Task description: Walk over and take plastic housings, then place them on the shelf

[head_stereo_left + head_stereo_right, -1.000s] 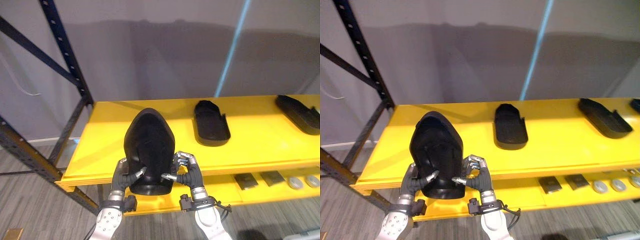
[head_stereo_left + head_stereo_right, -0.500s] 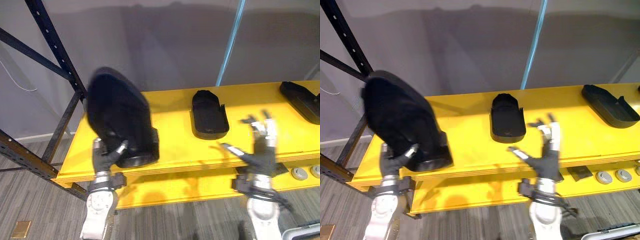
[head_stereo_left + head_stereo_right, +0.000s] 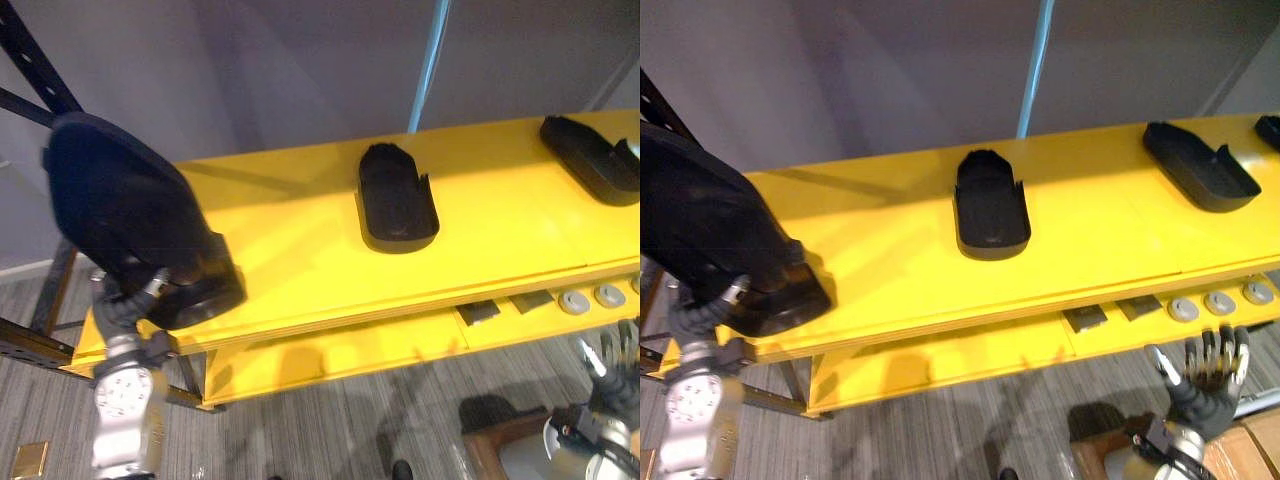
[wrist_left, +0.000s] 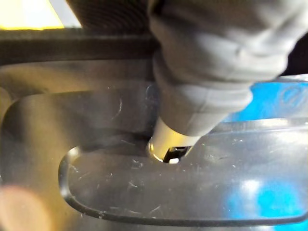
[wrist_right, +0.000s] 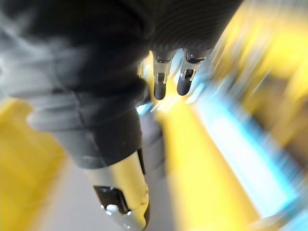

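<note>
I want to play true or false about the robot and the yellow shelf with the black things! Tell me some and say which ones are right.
1. The left hand grips a big black housing at the left end of the shelf. True.
2. The right hand grips that housing too. False: it is low down in front of the shelf, far from the housing, with its fingers straight and holding nothing.
3. The shelf is red. False: it is yellow.
4. A middle housing lies on the shelf top. True.
5. The middle housing touches the big black housing. False: bare yellow shelf lies between them.
</note>
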`<state>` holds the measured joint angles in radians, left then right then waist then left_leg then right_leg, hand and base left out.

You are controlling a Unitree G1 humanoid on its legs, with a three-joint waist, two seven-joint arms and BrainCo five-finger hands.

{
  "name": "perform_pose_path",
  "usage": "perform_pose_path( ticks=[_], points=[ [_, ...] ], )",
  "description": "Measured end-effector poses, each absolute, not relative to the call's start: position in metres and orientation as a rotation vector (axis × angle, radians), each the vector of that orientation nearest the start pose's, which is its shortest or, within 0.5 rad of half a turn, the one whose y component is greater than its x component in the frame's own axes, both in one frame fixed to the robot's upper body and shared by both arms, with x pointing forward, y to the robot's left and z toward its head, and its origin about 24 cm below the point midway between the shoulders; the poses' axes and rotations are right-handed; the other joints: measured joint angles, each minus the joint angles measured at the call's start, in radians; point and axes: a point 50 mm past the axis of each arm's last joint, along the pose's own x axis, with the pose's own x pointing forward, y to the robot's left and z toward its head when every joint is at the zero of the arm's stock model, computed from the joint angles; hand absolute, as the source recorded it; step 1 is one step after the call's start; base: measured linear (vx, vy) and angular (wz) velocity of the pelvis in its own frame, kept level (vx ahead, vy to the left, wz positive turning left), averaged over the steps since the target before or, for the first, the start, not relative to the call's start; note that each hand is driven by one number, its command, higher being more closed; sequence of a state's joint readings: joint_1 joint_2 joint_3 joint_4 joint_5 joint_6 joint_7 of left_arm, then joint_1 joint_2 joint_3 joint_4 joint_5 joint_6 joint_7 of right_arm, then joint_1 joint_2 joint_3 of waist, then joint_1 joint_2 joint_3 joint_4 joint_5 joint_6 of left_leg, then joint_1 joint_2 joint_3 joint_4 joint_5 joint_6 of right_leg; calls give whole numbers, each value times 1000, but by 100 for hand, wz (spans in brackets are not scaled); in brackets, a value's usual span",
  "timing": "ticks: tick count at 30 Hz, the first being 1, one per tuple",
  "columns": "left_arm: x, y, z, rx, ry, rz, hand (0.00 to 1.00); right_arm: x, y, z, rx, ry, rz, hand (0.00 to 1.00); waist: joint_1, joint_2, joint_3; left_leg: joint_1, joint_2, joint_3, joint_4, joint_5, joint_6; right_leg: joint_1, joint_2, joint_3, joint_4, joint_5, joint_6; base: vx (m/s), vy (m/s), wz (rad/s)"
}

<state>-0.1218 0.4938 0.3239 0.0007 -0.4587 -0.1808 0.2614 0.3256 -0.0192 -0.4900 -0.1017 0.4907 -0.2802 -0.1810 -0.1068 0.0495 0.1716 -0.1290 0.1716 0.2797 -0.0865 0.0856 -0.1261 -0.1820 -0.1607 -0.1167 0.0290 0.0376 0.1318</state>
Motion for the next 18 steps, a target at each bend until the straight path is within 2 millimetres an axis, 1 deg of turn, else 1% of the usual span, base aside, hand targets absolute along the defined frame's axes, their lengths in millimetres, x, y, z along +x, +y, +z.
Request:
perform_pose_path(
  ticks=[1, 2, 3, 4, 6, 7, 8, 10, 11, 13, 16, 18],
  points=[
    [251, 317, 155, -21, -456, 510, 100, 131, -300, 24, 270, -133, -844, 0, 0, 1, 8, -3, 1, 0, 0, 0, 0, -4, 1, 0, 1, 0, 0, 14, -8, -5],
    [254, 325, 164, -20, -468, 498, 100, 122, -300, 6, 247, -34, -874, 0, 0, 0, 17, -16, 1, 2, 3, 1, 0, -18, 1, 4, 3, 0, 0, 16, -5, -10],
    [256, 331, 171, -30, -483, 485, 100, 117, -299, -6, 217, 40, -882, 0, 4, -3, 23, -28, 1, 9, 9, 1, 0, -35, 2, 17, 10, 0, 0, 27, -5, -19],
    [261, 337, 183, -48, -509, 458, 100, 111, -298, -24, 185, 147, -888, 0, 10, -3, 52, -34, 1, 19, 18, 0, 0, -47, 1, 28, 17, 0, 0, 22, -4, -18],
    [269, 341, 197, -44, -527, 426, 100, 104, -294, -44, 176, 255, -890, 0, 11, -5, 73, -44, 3, 18, 30, 0, 0, -51, 1, 28, 18, 0, -1, 9, -4, -4],
    [273, 342, 209, -27, -538, 396, 100, 99, -291, -55, 176, 322, -887, 0, 12, -5, 86, -62, 5, 18, 47, 0, 1, -69, 1, 33, 31, -1, -1, 0, 0, 0],
    [275, 343, 215, -16, -545, 382, 100, 97, -290, -60, 175, 346, -884, 0, 12, -6, 97, -68, 6, 18, 56, -2, 2, -72, 1, 38, 35, -1, -1, -21, -10, -6],
    [284, 346, 240, 13, -569, 329, 100, 94, -281, -76, 158, 447, -808, 0, 11, -12, 136, -97, 12, 21, 96, -9, 6, -99, 0, 51, 59, -4, -4, -53, -10, -6],
    [287, 346, 246, 19, -574, 316, 100, 95, -278, -80, 151, 473, -781, 0, 11, -13, 147, -100, 14, 20, 103, -11, 6, -102, 1, 52, 67, -8, -3, -81, -10, -2],
    [295, 347, 264, 45, -578, 282, 100, 98, -265, -95, 155, 558, -697, 0, 3, -21, 173, -121, 21, 18, 129, -16, 8, -132, 2, 56, 112, -26, -4, -99, -6, 0],
    [295, 348, 274, 50, -580, 253, 100, 99, -254, -104, 153, 616, -619, 0, 2, -23, 187, -132, 21, 25, 130, -17, 9, -169, 3, 76, 151, -36, 0, -91, 8, -7],
    [295, 350, 280, 76, -564, 233, 100, 95, -246, -113, 154, 675, -564, 0, -1, -26, 202, -134, 21, 24, 132, -18, 9, -179, 2, 80, 170, -43, 4, -91, 14, -2]
  ],
)
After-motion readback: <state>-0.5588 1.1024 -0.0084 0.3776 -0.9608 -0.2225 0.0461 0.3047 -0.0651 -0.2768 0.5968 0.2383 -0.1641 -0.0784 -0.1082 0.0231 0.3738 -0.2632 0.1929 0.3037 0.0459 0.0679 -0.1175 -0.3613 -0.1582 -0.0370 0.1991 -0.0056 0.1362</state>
